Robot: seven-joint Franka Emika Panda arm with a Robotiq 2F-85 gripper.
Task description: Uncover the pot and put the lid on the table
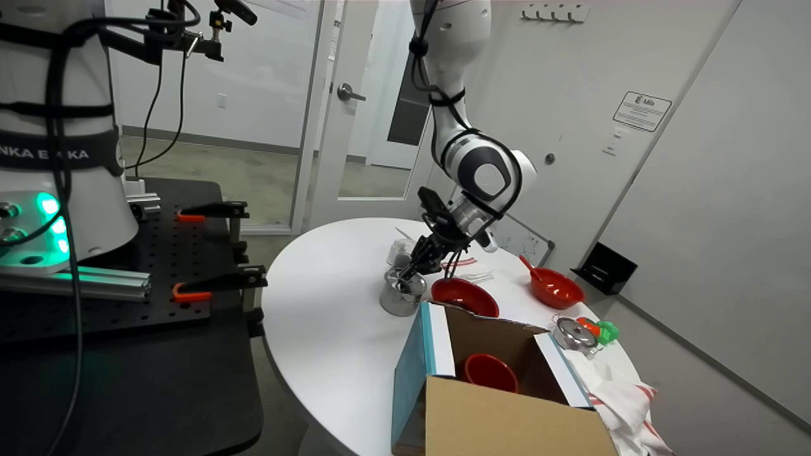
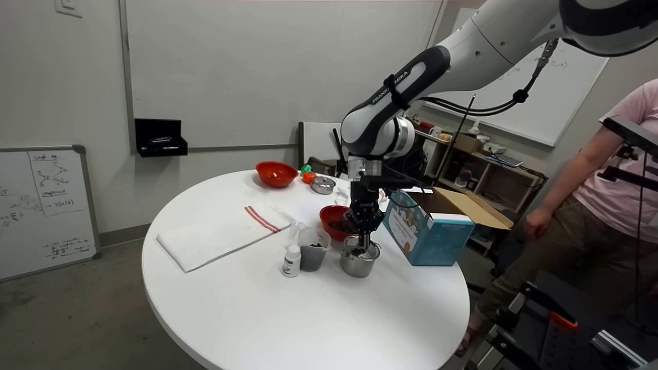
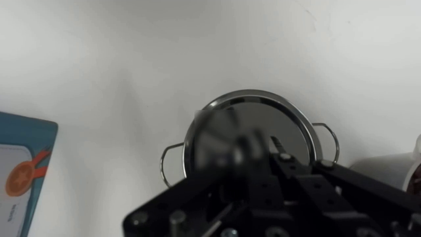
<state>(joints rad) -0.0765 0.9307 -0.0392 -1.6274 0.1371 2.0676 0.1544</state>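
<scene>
Your gripper [image 2: 362,245] pointed down at the pot [image 2: 357,264], its tips within the round of the rim in both exterior views. They stood nearly together: in an exterior view they made a single narrow dark shape, though in the wrist view a blurred patch covered the spot where they reached the pot. What they held or touched, if anything, was hidden too.

The pot stood upright on the table [image 2: 288,318], right under your gripper — shiny silver metal, with a bright rim and a thin wire loop on either side. Inside the rim, in the wrist view, you saw a smooth grey face with dark reflections; whether it was the lid or the pot's floor you could not make out.

Just beside your gripper sat a red bowl [image 2: 326,222] with something dark in it. Also near were a clear jug [image 2: 311,237], dark in its lower part, and a white bottle [image 2: 291,262] just beside the jug. The blue box [image 2: 442,244] gaped near your gripper as well, and in an exterior view a red vessel [image 1: 491,373] showed inside. A folded towel [image 2: 221,234] with red stripes lay past the jug.

Well apart from your gripper stood a silver pan [image 2: 323,185], an orange thing [image 2: 308,178] and a green thing [image 2: 306,168] — and a second red bowl [image 2: 276,177] near them.
</scene>
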